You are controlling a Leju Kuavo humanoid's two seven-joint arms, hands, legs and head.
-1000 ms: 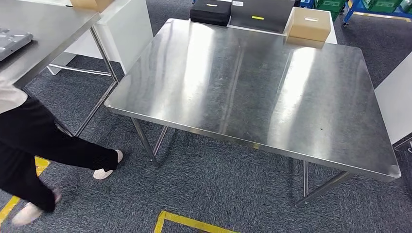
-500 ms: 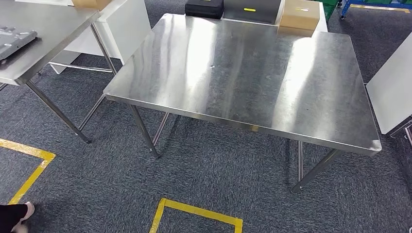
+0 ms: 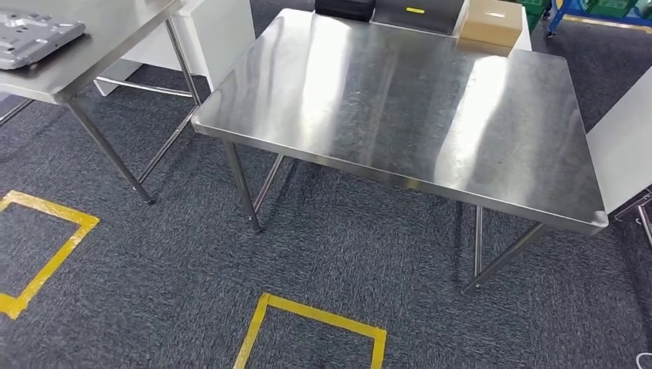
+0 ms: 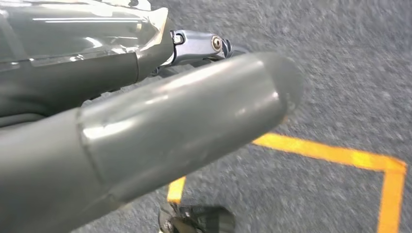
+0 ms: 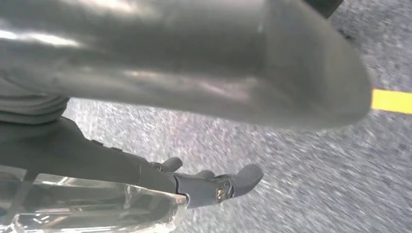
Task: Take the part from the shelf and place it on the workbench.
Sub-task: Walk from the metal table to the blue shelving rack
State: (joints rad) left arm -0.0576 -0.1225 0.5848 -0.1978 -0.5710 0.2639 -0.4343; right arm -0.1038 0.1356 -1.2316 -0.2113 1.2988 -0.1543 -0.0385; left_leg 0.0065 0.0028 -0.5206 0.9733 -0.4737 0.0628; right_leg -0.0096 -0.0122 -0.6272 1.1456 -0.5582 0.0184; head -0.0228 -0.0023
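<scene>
Brushed, glossy steel workbench point(image 3: 400, 108); rough, matt grey carpet point(image 3: 154, 300); smooth, shiny grey plastic thumb point(image 4: 184, 116)

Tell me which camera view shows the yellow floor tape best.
The head view: the yellow floor tape forms clear corner outlines on the grey carpet. The left wrist view shows one blurred corner; the right wrist view shows a short piece.

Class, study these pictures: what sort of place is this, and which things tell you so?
Probably a workshop or factory test floor: steel workbench, yellow floor tape marking zones on grey carpet, and green crates at the back.
</scene>
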